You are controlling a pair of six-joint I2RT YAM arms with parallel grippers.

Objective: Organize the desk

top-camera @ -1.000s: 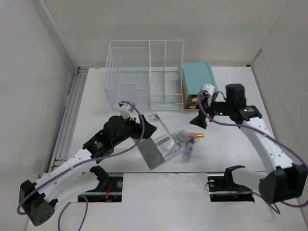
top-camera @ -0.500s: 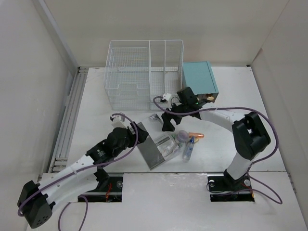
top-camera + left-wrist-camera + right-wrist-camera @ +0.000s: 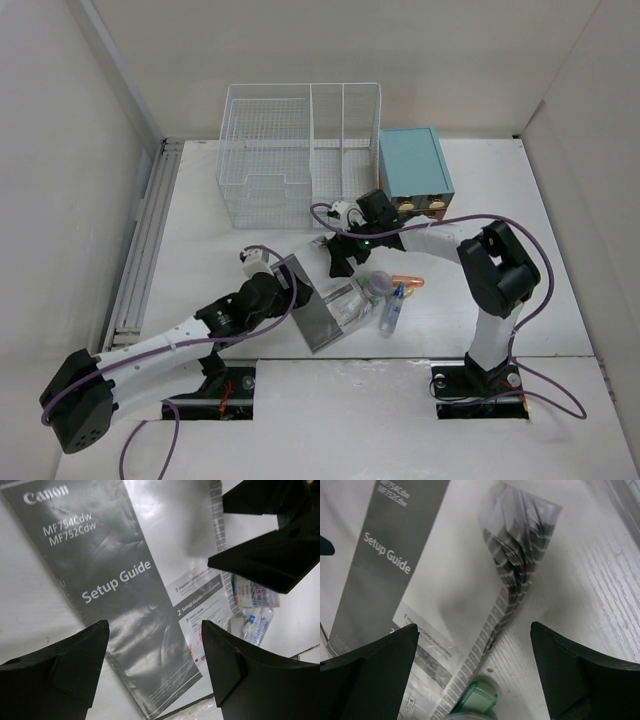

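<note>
Right gripper (image 3: 337, 262) has shifted slightly nearer the setup guide (image 3: 115, 580) since half a second ago and hangs over its far corner, jaws apart, nothing between them. Left gripper (image 3: 152, 630) has drawn back toward the near edge and sits low over the guide's grey cover, jaws likewise apart and empty. Guide: Canon booklet, grey band and white panel, surface glossy and wrinkled, far corner lifted and curled. Desk (image 3: 200, 220): flat white tabletop, lying under the guide and extending past it on every side. Wire-mesh rack (image 3: 300, 150): white, beyond the guide toward the back wall. Teal box (image 3: 415, 170): beyond the guide and to its right. Round green-lidded item (image 3: 380, 285): at the guide's right edge. Orange item (image 3: 408, 281) and slim blue-tipped item (image 3: 392, 310): just right of the guide; kind cannot be told.
</note>
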